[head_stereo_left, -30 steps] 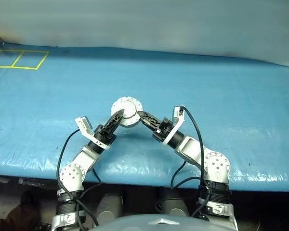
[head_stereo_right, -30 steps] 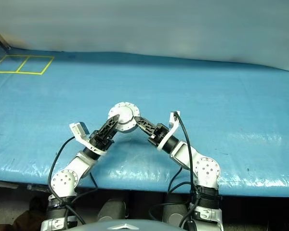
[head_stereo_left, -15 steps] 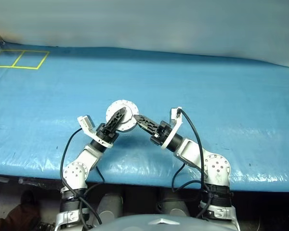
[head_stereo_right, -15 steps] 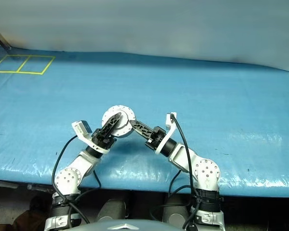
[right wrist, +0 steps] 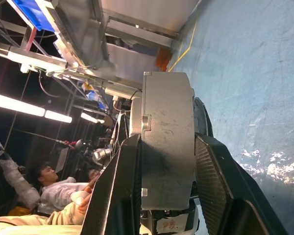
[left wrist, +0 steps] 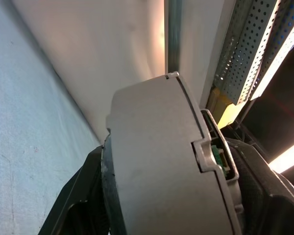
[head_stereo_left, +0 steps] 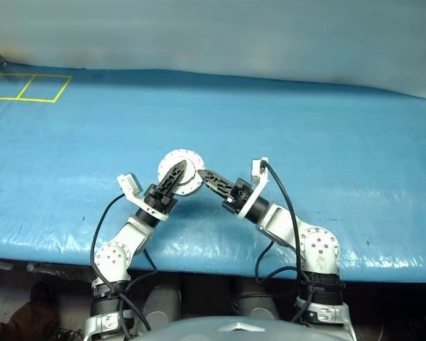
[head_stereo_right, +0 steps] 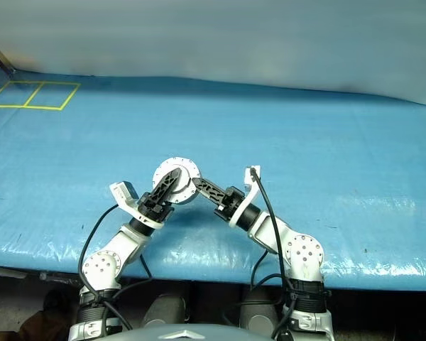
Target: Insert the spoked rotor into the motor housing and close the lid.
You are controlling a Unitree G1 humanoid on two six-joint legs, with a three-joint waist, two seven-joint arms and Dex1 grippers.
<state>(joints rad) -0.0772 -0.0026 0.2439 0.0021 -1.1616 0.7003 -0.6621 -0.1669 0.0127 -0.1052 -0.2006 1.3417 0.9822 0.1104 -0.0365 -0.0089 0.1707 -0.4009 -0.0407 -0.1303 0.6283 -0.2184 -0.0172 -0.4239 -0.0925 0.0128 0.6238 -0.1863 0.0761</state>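
Both grippers meet above the blue table (head_stereo_left: 326, 135) near its front edge; the housing (head_stereo_left: 189, 172), lid (head_stereo_left: 182, 163) facing up, hangs between them; the right gripper (head_stereo_left: 203, 175) clamps its 3 o'clock edge; the left gripper (head_stereo_left: 177, 172), fairly wide, closes across its 8 o'clock side; two people (right wrist: 44, 191) sit beyond.
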